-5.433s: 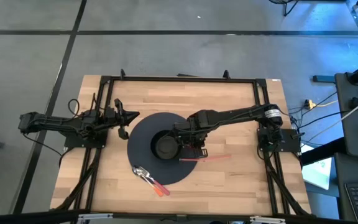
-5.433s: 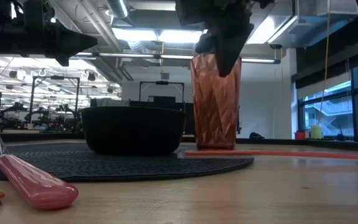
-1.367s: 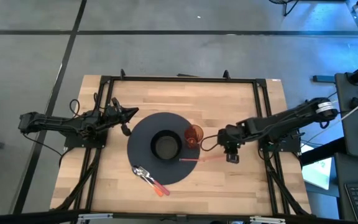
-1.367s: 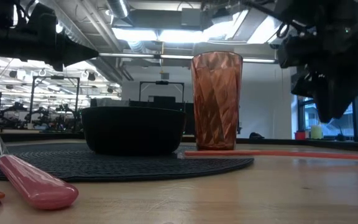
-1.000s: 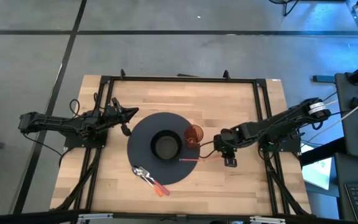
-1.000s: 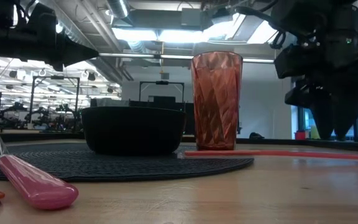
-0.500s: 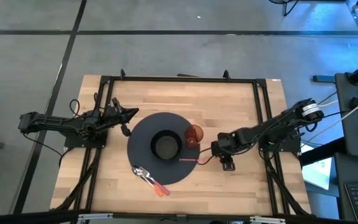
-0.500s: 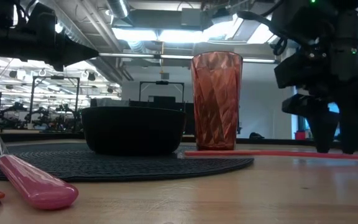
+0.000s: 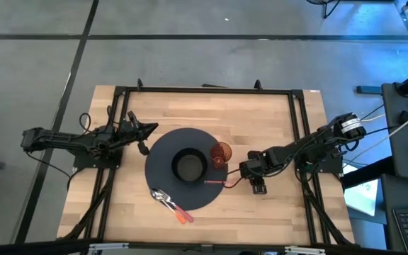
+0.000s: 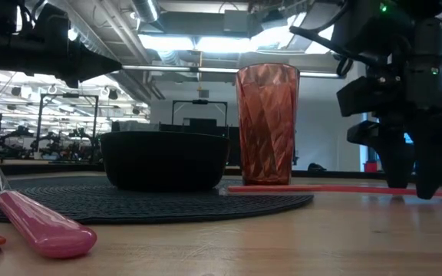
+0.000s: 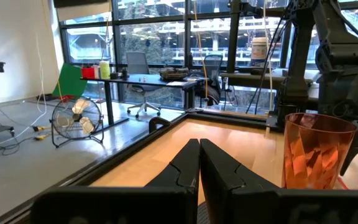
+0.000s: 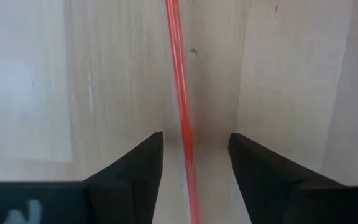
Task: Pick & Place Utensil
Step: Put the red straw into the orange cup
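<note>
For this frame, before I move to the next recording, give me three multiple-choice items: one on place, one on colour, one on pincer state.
1. Where is the cup?
A. on the mat's rim beside the bowl
B. inside the bowl
C. off the table

2. What colour is the straw?
A. blue
B. red
C. black

3. The right pincer is:
A. shut on the cup
B. open astride the straw
C. out of view

A: the high view shows it on the mat by the bowl.
B: clearly red.
B: fingers flank the straw with gaps.
</note>
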You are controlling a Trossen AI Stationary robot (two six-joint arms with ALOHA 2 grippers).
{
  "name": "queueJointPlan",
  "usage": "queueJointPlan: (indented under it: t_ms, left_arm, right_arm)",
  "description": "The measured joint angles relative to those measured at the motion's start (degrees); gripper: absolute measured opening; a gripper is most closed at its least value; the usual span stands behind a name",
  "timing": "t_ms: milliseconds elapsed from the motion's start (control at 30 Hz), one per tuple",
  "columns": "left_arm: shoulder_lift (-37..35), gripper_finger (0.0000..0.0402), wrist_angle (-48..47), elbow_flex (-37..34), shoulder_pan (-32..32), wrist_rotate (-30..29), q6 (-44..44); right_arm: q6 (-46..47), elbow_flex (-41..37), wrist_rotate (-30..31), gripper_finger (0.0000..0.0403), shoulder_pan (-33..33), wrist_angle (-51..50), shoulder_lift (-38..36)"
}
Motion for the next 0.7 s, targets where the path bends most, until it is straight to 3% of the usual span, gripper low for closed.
queueJointPlan:
  t_ms: [467,700]
  left_arm:
    - [0.00,0.0008,0.07,0.00,-0.01,0.00,-0.19]
    - [0.00,0.0008,0.07,0.00,-0.02,0.00,-1.04]
  right_arm:
    - [0.12,0.02,-0.71,0.0014,-0.17,-2.74,1.56]
    - [1.72,-0.04,-2.57,0.0008,-0.15,-3.78,1.29]
